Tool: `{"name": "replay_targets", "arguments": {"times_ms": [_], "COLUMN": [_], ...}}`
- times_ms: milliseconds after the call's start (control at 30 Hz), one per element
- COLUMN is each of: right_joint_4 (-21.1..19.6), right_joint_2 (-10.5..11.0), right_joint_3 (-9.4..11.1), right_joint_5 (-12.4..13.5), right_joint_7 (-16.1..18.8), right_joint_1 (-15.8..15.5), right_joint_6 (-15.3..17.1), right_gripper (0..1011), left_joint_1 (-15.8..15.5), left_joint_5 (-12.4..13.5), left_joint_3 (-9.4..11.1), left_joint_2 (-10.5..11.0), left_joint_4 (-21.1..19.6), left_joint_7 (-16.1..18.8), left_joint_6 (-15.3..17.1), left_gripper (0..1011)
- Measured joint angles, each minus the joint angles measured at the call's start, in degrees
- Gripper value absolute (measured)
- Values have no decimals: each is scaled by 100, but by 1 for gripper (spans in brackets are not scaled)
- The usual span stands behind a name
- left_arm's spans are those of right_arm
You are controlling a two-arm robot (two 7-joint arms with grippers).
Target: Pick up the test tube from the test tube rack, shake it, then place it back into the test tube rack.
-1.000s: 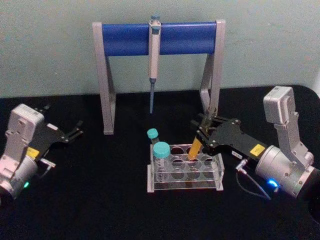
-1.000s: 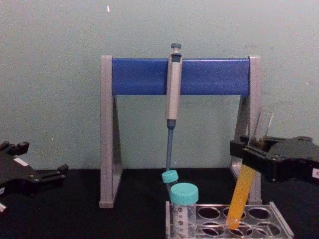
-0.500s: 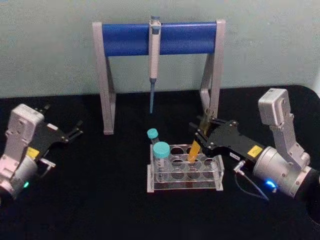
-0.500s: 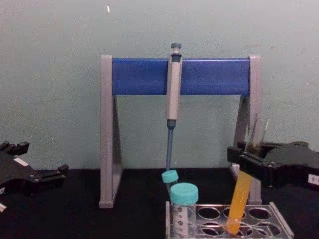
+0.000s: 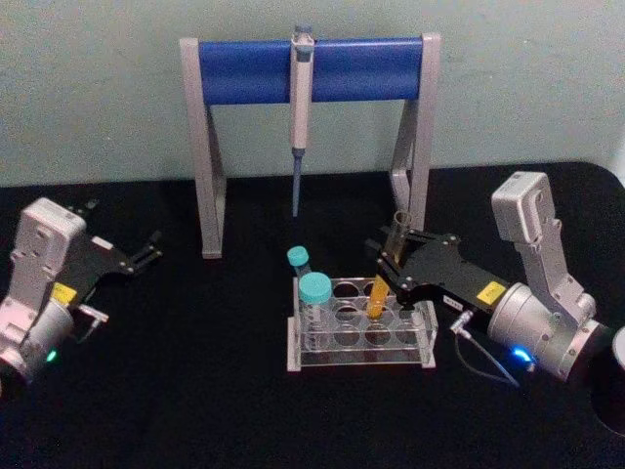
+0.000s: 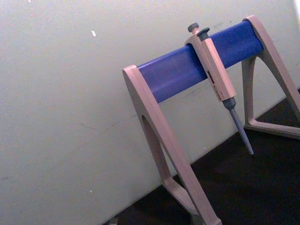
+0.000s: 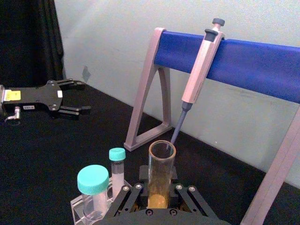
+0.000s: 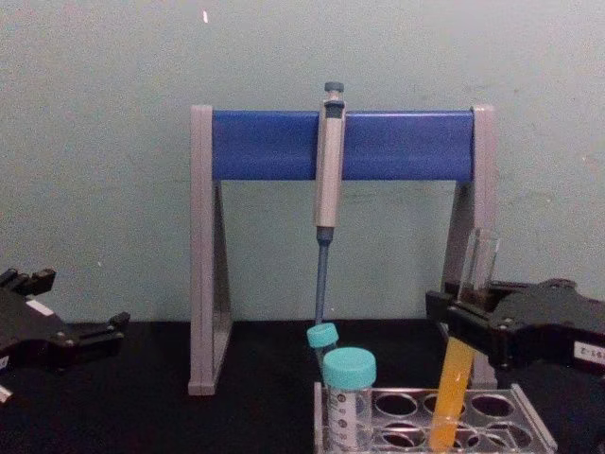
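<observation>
The right gripper (image 5: 391,262) is clamped around the test tube (image 5: 379,291) just above the liquid line, coming in from the worktop's right edge. We see its black fingers (image 7: 125,197) on either side of the glass (image 7: 161,173). The tube leans slightly, open mouth uppermost, with its lower end down in a back-row hole of the test tube rack (image 5: 361,358), which stands near the worktop's middle. The glass is slim, clear and round-rimmed, and the lower half holds orange-yellow liquid (image 8: 452,397). The rack (image 8: 531,424) is clear plastic with round holes, and two teal-capped tubes (image 5: 313,290) stand in its left end. We cannot tell whether the tube's tip rests on the rack's base. The left gripper (image 7: 86,97) hovers near the worktop's left edge with its fingers spread apart and nothing in them.
</observation>
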Motion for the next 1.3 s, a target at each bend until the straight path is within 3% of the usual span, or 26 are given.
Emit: {"name": "replay_targets", "arguments": {"times_ms": [1300], "right_joint_4": [336], "right_joint_2": [-144], "right_joint_3": [-54], "right_joint_5": [-75], "right_joint_7": [46], "right_joint_1": [133], "right_joint_6": [11], "right_gripper": [223], "left_joint_1": [0], "left_joint_5": [0], "left_joint_3": [0], "left_joint_2": [0], "left_joint_4": [0], "left_joint_7": [0], "left_joint_6": [0], "left_gripper": [1001]}}
